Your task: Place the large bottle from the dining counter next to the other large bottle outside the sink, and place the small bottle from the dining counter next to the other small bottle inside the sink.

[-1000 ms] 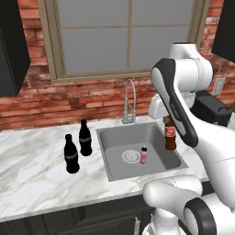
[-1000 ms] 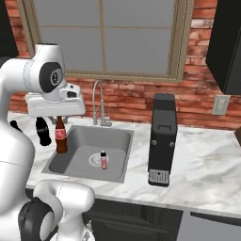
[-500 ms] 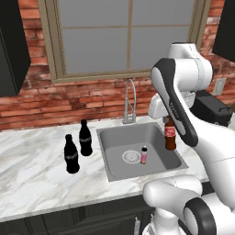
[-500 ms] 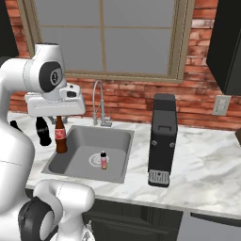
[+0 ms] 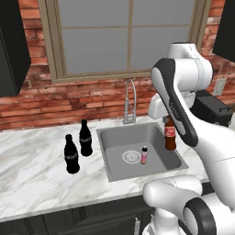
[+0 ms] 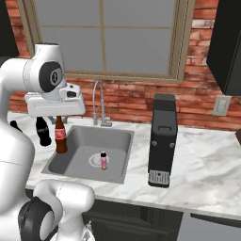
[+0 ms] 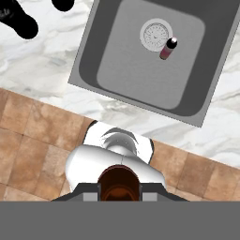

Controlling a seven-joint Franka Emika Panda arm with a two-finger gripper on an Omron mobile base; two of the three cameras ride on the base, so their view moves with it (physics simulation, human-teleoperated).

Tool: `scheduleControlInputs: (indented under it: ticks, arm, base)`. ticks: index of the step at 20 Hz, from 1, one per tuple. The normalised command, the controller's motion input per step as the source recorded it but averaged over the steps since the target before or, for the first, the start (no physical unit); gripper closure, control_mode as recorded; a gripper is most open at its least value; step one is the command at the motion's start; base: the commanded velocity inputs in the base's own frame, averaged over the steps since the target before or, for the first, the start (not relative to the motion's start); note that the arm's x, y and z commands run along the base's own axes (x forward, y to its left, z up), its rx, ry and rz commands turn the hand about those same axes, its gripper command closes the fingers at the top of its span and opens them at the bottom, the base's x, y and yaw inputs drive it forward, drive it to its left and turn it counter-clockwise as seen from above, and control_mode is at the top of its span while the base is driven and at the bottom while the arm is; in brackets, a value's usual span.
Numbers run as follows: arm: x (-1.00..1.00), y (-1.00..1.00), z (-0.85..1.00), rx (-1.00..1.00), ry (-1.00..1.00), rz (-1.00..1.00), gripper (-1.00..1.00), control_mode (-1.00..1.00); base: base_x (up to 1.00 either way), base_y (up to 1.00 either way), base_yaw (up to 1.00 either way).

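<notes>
With my gripper clamped on the neck of the small brown bottle hanging below the jaws short of the sink, I'd carry it forward and lower it, probably just beside the pink bottle.

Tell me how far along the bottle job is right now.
Done: two large black bottles stand together on the counter left of the sink. In hand: the fingers grip the small brown bottle in front of the counter. Left: set it down beside the pink bottle.
</notes>
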Motion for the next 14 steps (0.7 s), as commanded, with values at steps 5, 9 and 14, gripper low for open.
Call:
scheduleControlInputs:
  ticks: [5, 9, 14]
  arm:
    - [0.50, 0.21, -0.04, 0.00, -0.02, 0.00, 1.00, -1.00]
    - [0.54, 0.23, -0.05, 0.01, -0.03, 0.00, 1.00, -1.00]
    - [0.22, 0.11, -0.24, 0.02, -0.07, 0.01, 1.00, -1.00]
  base:
    - [0.12, 0.01, 0.00]
    - [0.00, 0.00, 0.00]
    - [0.00, 0.00, 0.00]
